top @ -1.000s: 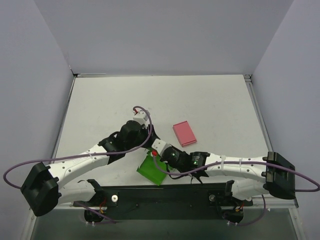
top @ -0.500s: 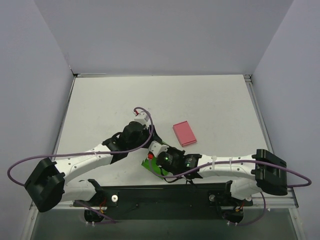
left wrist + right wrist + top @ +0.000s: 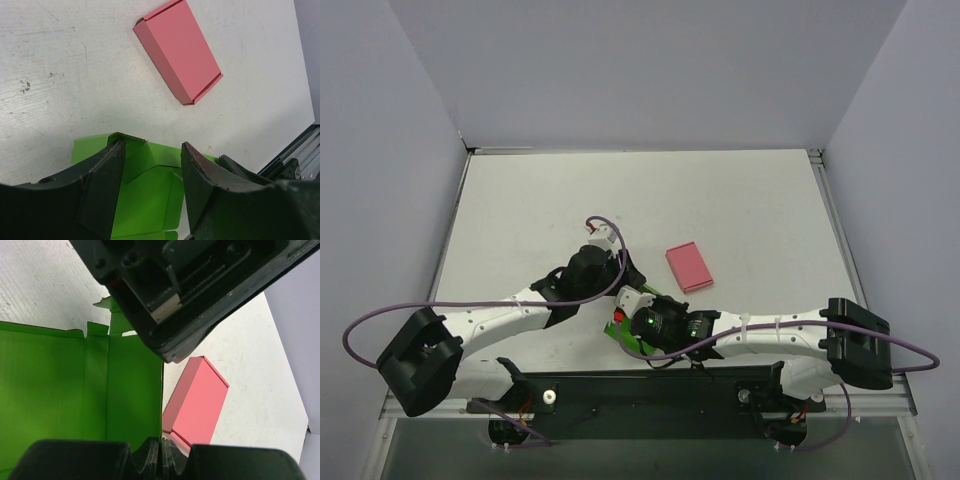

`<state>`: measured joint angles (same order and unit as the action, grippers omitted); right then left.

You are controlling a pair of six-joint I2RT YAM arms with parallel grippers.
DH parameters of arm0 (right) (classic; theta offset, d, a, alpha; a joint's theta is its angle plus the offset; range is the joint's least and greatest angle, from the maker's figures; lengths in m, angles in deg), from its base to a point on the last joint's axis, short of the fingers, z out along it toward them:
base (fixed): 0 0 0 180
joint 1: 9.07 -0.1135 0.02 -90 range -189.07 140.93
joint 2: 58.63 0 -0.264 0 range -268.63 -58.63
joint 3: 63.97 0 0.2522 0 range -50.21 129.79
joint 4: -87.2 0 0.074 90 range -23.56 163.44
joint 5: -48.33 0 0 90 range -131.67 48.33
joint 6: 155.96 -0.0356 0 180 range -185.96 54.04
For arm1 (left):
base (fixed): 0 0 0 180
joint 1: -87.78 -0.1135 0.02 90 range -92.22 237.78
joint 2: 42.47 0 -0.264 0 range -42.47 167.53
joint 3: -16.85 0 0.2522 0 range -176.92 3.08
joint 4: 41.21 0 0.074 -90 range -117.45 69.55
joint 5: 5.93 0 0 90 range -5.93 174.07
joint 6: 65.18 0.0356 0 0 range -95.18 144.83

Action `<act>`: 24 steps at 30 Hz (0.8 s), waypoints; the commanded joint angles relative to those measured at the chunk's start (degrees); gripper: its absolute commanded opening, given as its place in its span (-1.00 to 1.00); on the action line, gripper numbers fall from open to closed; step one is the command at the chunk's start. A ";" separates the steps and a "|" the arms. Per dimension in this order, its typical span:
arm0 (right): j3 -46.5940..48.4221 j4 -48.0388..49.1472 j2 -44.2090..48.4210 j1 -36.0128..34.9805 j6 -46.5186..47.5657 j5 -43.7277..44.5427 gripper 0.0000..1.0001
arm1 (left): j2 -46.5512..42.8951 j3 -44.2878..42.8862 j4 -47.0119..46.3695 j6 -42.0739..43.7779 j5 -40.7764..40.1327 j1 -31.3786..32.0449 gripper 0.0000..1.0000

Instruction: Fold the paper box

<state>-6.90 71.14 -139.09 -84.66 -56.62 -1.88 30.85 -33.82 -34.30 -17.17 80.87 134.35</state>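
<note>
The paper box [image 3: 145, 195] is bright green thin card with its flaps half raised. In the top view the paper box [image 3: 620, 337] is mostly hidden under both wrists near the table's front edge. My right gripper [image 3: 163, 452] is shut on the edge of one upright green wall [image 3: 132, 390]. My left gripper [image 3: 152, 146] is open and straddles the box from above. Its left finger [image 3: 107, 175] rests against a raised flap. From the top, the left gripper [image 3: 620, 290] and right gripper [image 3: 623, 318] meet over the box.
A flat pink box [image 3: 689, 267] lies on the white table [image 3: 720, 200] just right of the grippers, also the pink box [image 3: 177, 50] in the left wrist view. A black rail [image 3: 650, 385] runs along the front edge. Grey walls enclose the table.
The right arm has shifted slightly left over the green box, which now shows far less from above. The left arm has shifted slightly right and closer.
</note>
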 commanded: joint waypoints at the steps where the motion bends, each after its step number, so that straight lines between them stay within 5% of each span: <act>1: 0.90 0.46 -0.48 -0.70 0.67 2.92 -1.00 | 1.65 0.08 -4.84 -1.33 -0.75 -0.95 0.17; 8: 0.46 0.64 -0.57 -0.87 -0.20 2.49 -0.99 | 4.20 1.39 -7.12 -1.95 0.48 -1.21 0.03; 24: 0.02 -0.68 -1.18 -0.78 -2.93 0.38 -0.45 | 6.84 7.02 -16.17 -3.09 2.85 -1.21 -0.36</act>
<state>-6.93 71.51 -139.25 -84.99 -58.41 -2.82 36.45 -28.62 -48.05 -20.25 82.75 133.43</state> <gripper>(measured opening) 0.239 0.332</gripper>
